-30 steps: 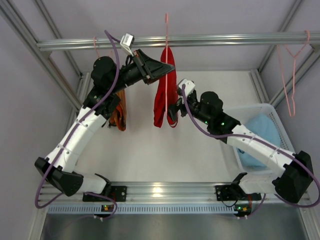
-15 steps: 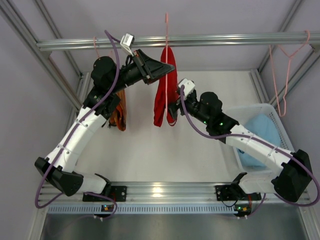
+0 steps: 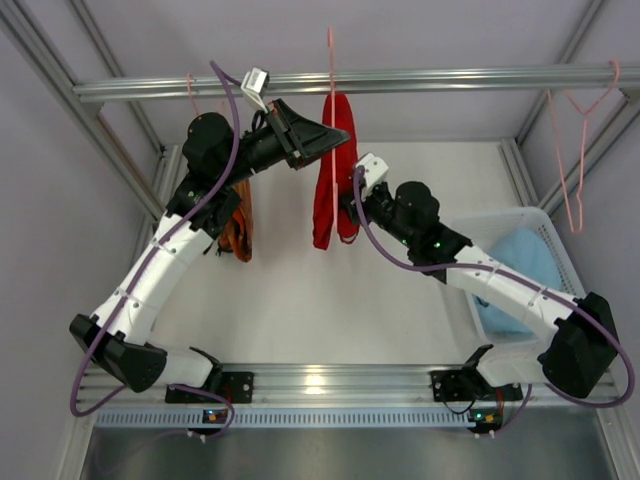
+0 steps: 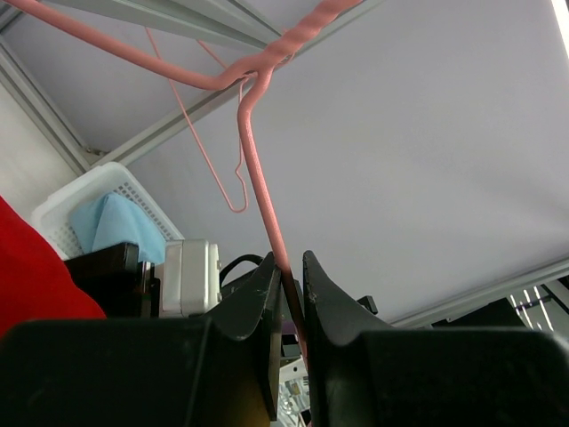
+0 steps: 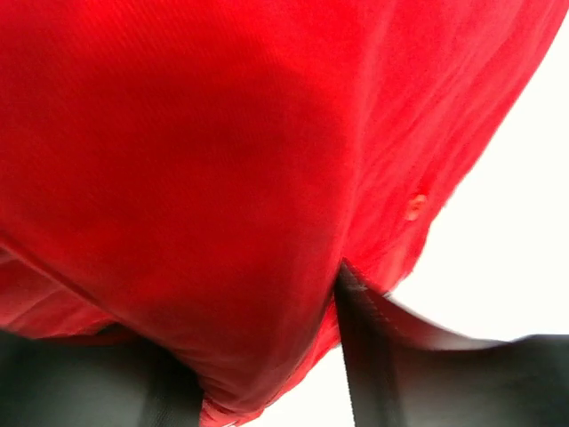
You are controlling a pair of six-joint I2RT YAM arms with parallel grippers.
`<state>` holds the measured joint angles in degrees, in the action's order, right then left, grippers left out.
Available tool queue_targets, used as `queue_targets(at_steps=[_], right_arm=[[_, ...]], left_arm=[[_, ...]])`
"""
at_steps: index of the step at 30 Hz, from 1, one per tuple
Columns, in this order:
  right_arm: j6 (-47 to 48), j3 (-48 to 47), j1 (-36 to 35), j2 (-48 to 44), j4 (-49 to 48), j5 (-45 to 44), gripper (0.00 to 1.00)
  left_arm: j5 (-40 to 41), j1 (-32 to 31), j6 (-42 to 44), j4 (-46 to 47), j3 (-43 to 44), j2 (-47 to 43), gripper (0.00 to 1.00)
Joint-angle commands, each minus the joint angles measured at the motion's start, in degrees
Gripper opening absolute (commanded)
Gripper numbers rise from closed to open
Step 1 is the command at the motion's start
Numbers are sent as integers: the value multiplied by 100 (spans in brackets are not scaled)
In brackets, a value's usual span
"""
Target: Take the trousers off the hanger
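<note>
Step in hand: getting a hold on the red trousers (image 3: 333, 170) so they can come off the hanger (image 3: 331, 60). They hang folded over that pink wire hanger, hooked abt midway along the rail (image 3: 450, 78) above the far side of the table (image 3: 300, 310).

Left pincer (image 4: 289, 271) is closed on the hanger wire, below the twisted neck. The thin wire is pinched betw. both tips, so the hanger is steadied. Looks a firm hold.

Right pincer (image 5: 258, 356) is low on the trousers, on their right side, w/ red cloth filling the gap betw. its fingers (image 5: 382, 338). Cloth seems to touch both, but can't tell whether the jaws have bitten or only sit around the fold. Wrist view is too close, top view too small.

Other two: blue trousers (image 3: 525, 265) lie in the basket (image 3: 500, 215) at the table's right edge, off any hanger. Orange trousers (image 3: 238, 228) hang near the rail's left end, partly hidden by the left arm. Spare hanger (image 3: 578, 150) at the rail's right end is bare.

Progress, my guess: one of three done, red under way, orange to come.

Next move calls for the right pincer clamped tight on a good thickness of cloth, then a pull down & away from the hanger, w/ the left stopping the wire from swinging or unhooking. Risks: a thin pinch slips off, or the cloth snags & drags the hanger along the rail.
</note>
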<state>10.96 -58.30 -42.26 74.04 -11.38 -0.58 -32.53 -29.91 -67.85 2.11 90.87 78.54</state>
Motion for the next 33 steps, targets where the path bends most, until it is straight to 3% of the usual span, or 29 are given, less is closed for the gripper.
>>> queue_targets(at_steps=[1,3,4,8,33], right_arm=[[82,-392,130,163,-550,-311,39],[64,-454,130,181,-532,-311,28],[64,-515,130,172,-497,-372,15],[-6,-673,192,41,-260,-452,0],[-252,-2386,368,-1489,1129,-241,0]], left_arm=[[160,3,-8,1793,493,-348,0],[168,3,18,1758,476,-357,0],[168,3,18,1758,467,-366,0],[168,3,-17,1767,326,-462,0],[256,3,510,1371,-1185,-972,0]])
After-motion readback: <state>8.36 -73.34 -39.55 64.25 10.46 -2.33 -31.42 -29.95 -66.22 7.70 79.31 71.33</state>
